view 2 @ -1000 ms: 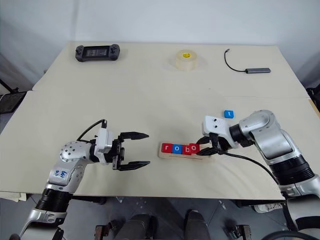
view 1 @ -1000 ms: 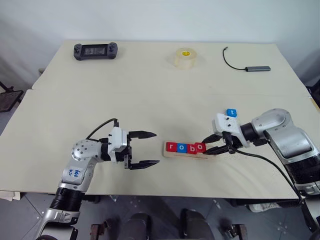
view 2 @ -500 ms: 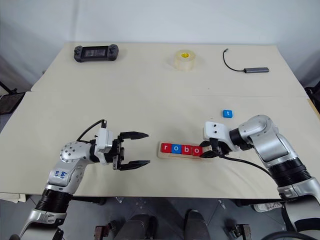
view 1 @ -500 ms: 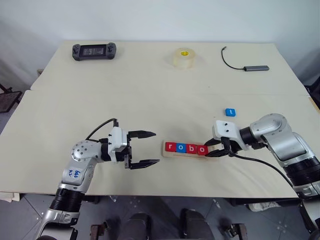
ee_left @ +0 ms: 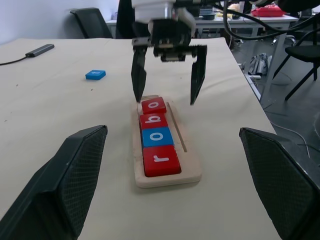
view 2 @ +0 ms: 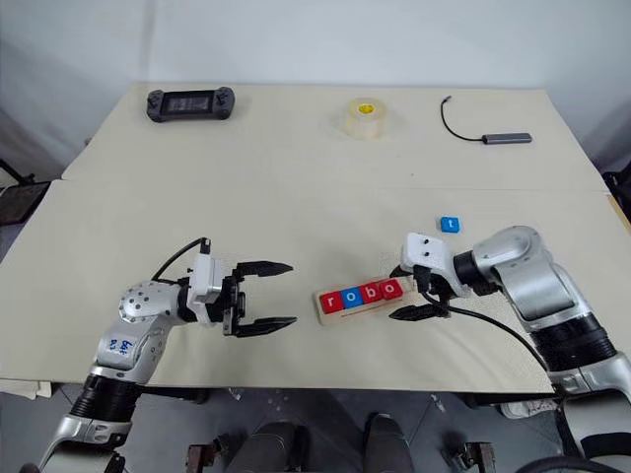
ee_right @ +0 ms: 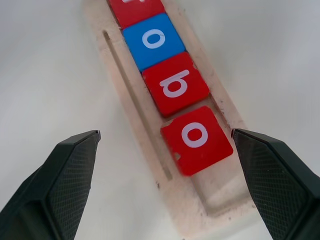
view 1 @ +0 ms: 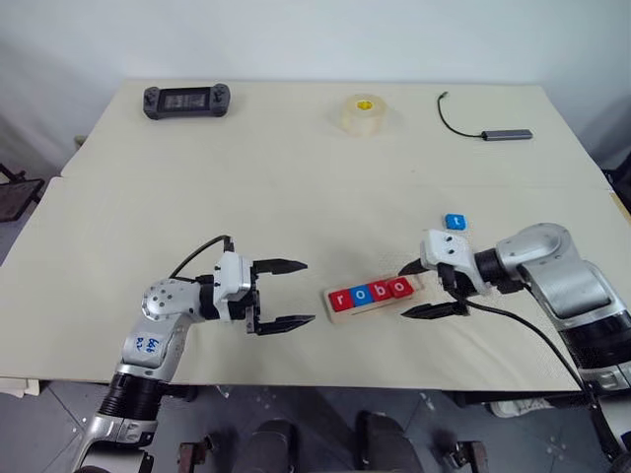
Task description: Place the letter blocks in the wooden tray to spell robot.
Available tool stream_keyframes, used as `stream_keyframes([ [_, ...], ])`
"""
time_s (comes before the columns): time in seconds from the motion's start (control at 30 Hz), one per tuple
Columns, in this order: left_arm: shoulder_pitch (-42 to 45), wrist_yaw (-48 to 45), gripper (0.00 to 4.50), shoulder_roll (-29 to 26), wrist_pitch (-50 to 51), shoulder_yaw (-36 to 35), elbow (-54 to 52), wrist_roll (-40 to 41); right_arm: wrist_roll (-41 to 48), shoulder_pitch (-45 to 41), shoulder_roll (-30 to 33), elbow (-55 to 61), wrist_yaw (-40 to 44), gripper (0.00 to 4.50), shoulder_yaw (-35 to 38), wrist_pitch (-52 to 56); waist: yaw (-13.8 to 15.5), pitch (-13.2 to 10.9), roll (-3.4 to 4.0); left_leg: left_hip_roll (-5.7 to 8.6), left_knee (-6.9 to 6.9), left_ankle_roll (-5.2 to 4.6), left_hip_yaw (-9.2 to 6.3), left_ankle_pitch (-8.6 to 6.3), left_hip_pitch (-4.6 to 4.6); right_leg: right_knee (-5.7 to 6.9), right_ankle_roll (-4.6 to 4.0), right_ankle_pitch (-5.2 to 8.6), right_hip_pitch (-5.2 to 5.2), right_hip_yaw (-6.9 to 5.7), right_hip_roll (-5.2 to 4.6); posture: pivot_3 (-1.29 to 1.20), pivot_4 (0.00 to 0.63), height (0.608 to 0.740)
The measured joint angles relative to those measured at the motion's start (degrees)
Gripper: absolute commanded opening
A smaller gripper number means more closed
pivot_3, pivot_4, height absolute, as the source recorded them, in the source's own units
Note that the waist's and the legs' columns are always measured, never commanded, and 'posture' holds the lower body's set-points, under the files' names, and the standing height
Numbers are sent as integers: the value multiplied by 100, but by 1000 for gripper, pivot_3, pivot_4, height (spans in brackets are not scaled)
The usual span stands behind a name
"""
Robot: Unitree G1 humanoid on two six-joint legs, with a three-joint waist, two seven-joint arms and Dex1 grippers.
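Where the head cameras look down over the tabletop, the wooden tray lies near the front edge, right of centre, skewed so its right end sits a little farther back. Four letter blocks rest in it, in a row: red r, blue o, red b and, askew after a small gap, red o. The blue t lies loose on the tabletop, behind the tray's right end and apart from it. The right gripper hangs at that right end with its fingers spread wide and nothing between them — one fingertip just behind the tray, the other in front of it. The left gripper hovers left of the tray, well short of it, pointing toward it with fingers apart and empty. Along the back edge sit a black handheld controller at the left, a roll of tape near the middle and a cabled adapter at the right.

From the left wrist camera, the tray runs away lengthwise with r nearest, and the right gripper stands over the far end, its two fingers straddling the red o. The blue t lies off to one side.

From the right wrist camera, the red o sits last in the row — bare wood of the tray follows it.
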State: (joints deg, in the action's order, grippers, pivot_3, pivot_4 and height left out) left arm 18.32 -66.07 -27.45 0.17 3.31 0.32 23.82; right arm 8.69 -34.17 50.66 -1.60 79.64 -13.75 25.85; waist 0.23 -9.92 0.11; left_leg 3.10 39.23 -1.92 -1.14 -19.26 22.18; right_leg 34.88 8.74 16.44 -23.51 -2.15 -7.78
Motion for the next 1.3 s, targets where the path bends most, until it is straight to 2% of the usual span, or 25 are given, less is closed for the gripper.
stream_keyframes([
  [0.17,-22,7,4500,1,1,0,-18,0,107,122,124,-23,-45,2845,193,73,-16,0,0,-1,0,0,1,0,-1,2,0,0,-1,0,1,0,150,740],
  [0.43,-20,19,4500,37,3,3,-22,0,-166,40,118,-610,-463,20,256,-75,-24,0,0,-1,0,0,3,0,0,2,0,0,-2,1,1,0,150,740],
  [0.83,-22,85,4500,37,48,2,-74,0,-163,-63,-237,-330,-440,20,1,219,-22,0,0,-1,0,0,2,0,0,2,0,0,-1,0,1,0,150,740],
  [1.03,-22,108,4500,38,53,2,-158,-1,-213,-121,-463,-330,-683,20,-32,314,-26,0,0,-1,0,0,2,0,0,3,0,0,-2,0,2,0,150,740],
  [1.2,-22,142,4500,39,59,2,-168,-1,-214,-125,-450,-295,-761,20,-32,311,-20,0,0,0,0,0,2,0,0,3,0,0,-2,1,1,0,150,740],
  [1.3,-27,143,4500,37,67,4,-171,-1,-201,-40,-202,-190,-689,20,3,304,-6,0,0,0,0,0,1,0,0,2,0,0,-2,0,1,0,150,740],
])
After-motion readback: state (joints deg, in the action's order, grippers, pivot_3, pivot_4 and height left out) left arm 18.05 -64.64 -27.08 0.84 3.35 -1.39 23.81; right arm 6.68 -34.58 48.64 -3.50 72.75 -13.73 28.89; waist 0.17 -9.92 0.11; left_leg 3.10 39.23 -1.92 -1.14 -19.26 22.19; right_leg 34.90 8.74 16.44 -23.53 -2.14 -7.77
